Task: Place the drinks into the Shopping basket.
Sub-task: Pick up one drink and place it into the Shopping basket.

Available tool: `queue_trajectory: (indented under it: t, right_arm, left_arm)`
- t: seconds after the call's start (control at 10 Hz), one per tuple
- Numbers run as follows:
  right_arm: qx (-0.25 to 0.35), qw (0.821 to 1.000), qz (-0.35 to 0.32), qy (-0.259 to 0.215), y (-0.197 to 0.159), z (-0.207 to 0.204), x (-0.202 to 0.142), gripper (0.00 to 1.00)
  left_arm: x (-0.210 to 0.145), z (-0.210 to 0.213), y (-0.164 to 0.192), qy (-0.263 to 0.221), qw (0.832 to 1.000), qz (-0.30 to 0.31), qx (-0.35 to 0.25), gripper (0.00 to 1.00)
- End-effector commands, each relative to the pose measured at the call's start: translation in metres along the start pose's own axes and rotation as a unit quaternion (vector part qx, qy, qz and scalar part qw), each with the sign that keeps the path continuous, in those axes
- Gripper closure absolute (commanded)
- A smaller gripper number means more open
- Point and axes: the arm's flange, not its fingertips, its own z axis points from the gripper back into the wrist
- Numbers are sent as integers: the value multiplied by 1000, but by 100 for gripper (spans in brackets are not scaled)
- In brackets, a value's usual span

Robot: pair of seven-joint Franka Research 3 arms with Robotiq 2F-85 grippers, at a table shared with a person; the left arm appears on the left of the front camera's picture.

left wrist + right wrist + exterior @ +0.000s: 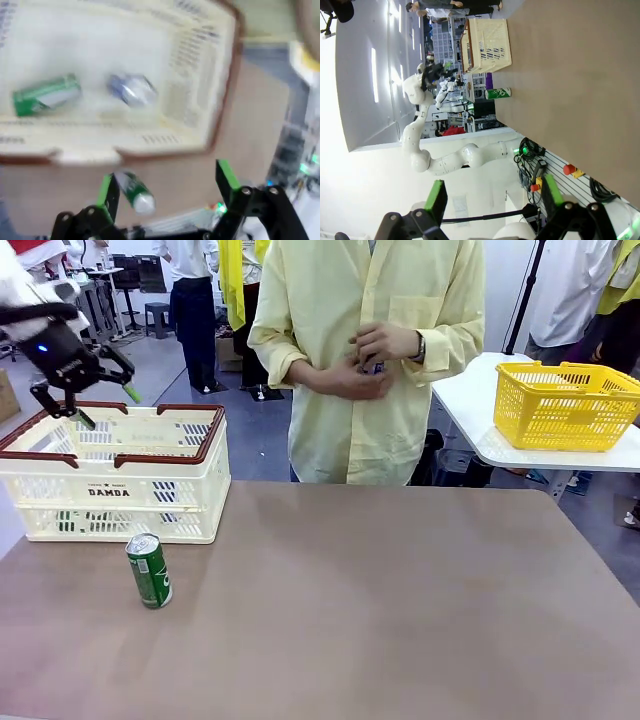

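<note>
A: Nearest: upright green can (149,571) on the table (400,620), just in front of the Shopping basket (120,495).
B: Left gripper (105,407)?
A: Hovers over the basket, pointing down, jaws wide, empty. Inside lie a second green can (46,94) and a blue can (131,90).
B: Right gripper (495,192)?
A: Jaws wide apart, nothing held.

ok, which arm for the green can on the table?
Left. The left gripper hangs open over the Shopping basket, and the green can stands just in front of that. The right gripper sits well off the table.
</note>
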Motion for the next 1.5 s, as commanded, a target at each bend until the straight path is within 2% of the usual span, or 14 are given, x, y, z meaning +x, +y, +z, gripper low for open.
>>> queue_trajectory:
  t: [0.0, 0.2, 0.4, 0.5, 0.6, 0.7, 0.8, 1.4]
  right_arm:
    - [-5, 1000, -7, 6, 5, 1, -2, 0]
    - [-5, 1000, -7, 6, 5, 1, -2, 0]
    - [-5, 1000, -7, 6, 5, 1, -2, 0]
    - [-5, 1000, -7, 6, 5, 1, -2, 0]
    - [-5, 1000, -7, 6, 5, 1, -2, 0]
    - [-5, 1000, -7, 6, 5, 1, -2, 0]
    - [-5, 1000, -7, 6, 5, 1, -2, 0]
    - [-5, 1000, -7, 6, 5, 1, -2, 0]
  left_arm:
    - [-45, 40, 50, 137, 982, -52, -120, 0]
    - [-90, 55, 101, 165, 958, -61, -227, 0]
    - [-122, 44, 171, 175, 928, -74, -320, 0]
    - [-131, 38, 207, 147, 913, -82, -371, 0]
    - [-138, 33, 237, 125, 905, -103, -393, 0]
    - [-127, 27, 251, 102, 904, -89, -406, 0]
    - [-149, 39, 221, 139, 915, -80, -371, 0]
    - [-149, 39, 221, 139, 915, -80, -371, 0]
